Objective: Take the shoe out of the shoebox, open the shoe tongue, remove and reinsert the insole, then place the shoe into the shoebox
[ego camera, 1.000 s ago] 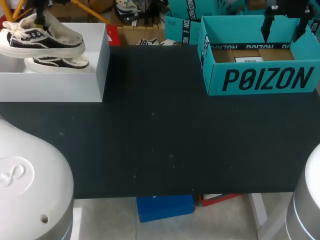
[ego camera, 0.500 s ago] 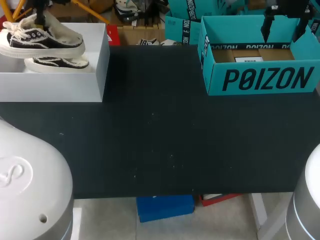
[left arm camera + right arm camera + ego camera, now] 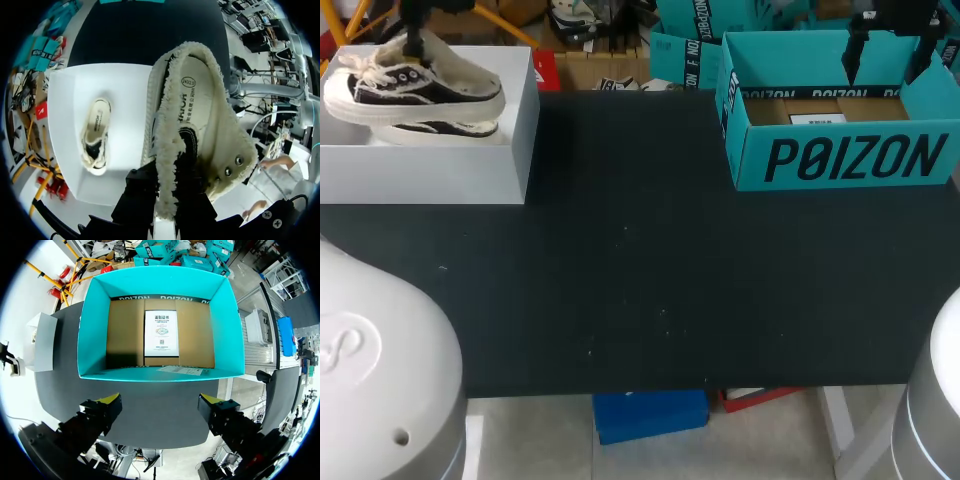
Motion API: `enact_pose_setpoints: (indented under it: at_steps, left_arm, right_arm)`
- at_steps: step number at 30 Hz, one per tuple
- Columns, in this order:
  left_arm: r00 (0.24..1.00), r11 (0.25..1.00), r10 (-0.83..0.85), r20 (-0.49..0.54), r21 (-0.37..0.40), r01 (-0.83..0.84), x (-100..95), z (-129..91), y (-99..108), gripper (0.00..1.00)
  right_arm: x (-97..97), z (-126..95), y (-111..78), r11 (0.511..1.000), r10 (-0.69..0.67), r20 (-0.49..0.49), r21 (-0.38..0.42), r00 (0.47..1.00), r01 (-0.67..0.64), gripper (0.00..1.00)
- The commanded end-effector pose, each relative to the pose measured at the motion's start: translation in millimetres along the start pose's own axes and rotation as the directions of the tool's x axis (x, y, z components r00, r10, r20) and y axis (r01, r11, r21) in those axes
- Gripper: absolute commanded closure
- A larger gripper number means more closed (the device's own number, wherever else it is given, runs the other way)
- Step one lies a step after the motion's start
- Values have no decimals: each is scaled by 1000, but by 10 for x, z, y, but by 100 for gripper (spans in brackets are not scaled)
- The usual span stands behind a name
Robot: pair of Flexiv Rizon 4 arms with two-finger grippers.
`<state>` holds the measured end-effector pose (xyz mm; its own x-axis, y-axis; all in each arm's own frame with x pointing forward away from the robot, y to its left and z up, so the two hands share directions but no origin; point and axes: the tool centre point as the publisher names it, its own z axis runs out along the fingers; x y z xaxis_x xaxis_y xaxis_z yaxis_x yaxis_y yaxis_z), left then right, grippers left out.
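Observation:
A black-and-cream fleece-lined shoe [image 3: 415, 85] hangs at the far left over the white box [image 3: 430, 170]. My left gripper [image 3: 413, 38] is shut on its collar near the laces. In the left wrist view the shoe [image 3: 192, 115] hangs down from the gripper [image 3: 167, 200], opening toward the camera, and the insole print shows. The second shoe [image 3: 438, 129] [image 3: 95, 134] lies in the white box [image 3: 125, 85] below. The teal shoebox [image 3: 840, 155] stands open at the far right, and my right gripper [image 3: 883, 55] [image 3: 161, 402] is open above it.
Inside the teal shoebox [image 3: 90, 340] lie a cardboard floor and a white card [image 3: 161, 332]; no shoe is in it. The black table [image 3: 640, 280] stretches between the two boxes.
My left gripper has carried the held shoe a little to the right over the white box. The right arm has not moved.

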<state>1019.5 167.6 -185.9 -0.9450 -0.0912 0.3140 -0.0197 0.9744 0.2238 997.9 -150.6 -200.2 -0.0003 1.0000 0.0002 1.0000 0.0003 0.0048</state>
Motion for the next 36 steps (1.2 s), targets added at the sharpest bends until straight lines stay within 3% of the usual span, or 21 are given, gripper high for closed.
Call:
enact_pose_setpoints:
  at_steps: [1, 17, 32, 36]
  left_arm:
    - [1000, 1000, -5, -2, -19, 5, 80, 34, -272, 100]
    - [1000, 999, 29, 5, 43, -29, 403, -133, -1247, 100]
    - [975, 976, 219, 42, -7, -219, 906, -249, -2267, 100]
    - [974, 975, 224, 36, 7, -224, 997, -236, -2406, 100]
  right_arm:
    - [3, -1, 6, 1000, 0, 0, 1, 1000, 0, 0]
    - [3, -1, 6, 1000, 0, 0, 1, 1000, 0, 0]
    - [3, -1, 6, 1000, 0, 0, 1, 1000, 0, 0]
    - [3, -1, 6, 1000, 0, 0, 1, 1000, 0, 0]
